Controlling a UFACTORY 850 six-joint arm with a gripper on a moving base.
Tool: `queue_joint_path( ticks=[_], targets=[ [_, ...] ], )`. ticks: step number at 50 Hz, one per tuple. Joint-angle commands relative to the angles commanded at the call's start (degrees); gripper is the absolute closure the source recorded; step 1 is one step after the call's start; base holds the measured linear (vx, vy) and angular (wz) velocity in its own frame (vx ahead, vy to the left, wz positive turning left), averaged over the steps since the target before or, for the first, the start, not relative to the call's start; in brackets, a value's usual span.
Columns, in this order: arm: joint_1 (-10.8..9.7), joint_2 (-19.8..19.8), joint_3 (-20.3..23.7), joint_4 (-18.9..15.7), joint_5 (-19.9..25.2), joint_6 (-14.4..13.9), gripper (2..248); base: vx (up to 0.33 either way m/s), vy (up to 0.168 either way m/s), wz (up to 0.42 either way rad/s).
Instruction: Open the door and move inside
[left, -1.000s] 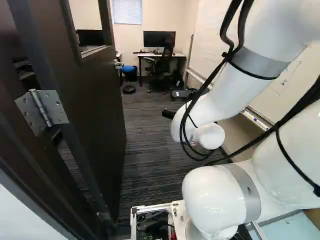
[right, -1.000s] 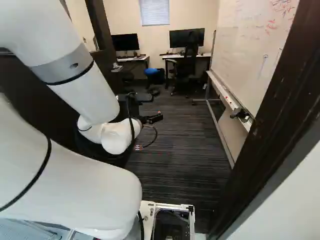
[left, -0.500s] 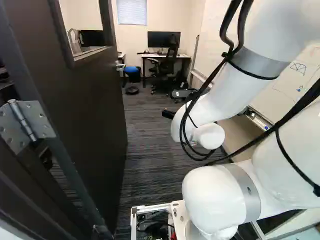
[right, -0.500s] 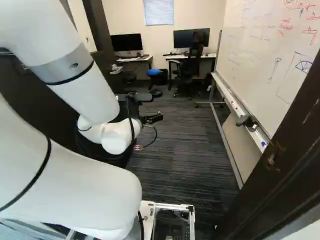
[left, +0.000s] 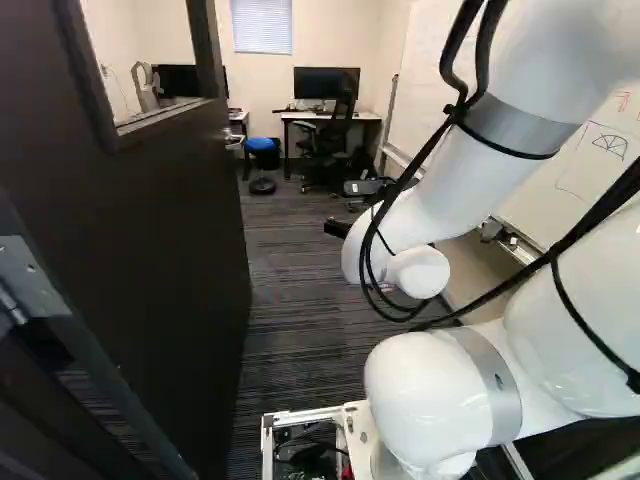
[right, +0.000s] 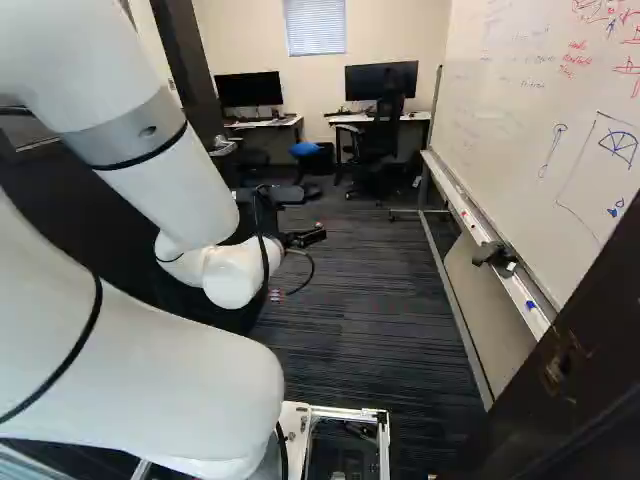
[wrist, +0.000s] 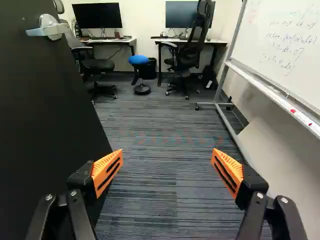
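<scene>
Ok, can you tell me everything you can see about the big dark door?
The door is a tall, flat, smooth-looking slab, standing upright and open at the left of the left base view. I can't tell if it's wood or metal. It has a window high up, a silvery hinge on its near edge, and a shiny lever handle near its far edge. The open gripper isn't holding it.

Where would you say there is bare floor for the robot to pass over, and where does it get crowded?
Bare carpet runs ahead of the open gripper, between the door and the whiteboard stand. Crowded: the far wall, with its desks, office chairs and blue stool.
</scene>
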Motion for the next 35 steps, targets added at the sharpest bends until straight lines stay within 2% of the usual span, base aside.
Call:
queue_joint_path(
  ticks=[35],
  targets=[
    [0.0, 0.0, 0.0, 0.0, 0.0, 0.0, 3, 0.190, -0.037, -0.003]
  ],
)
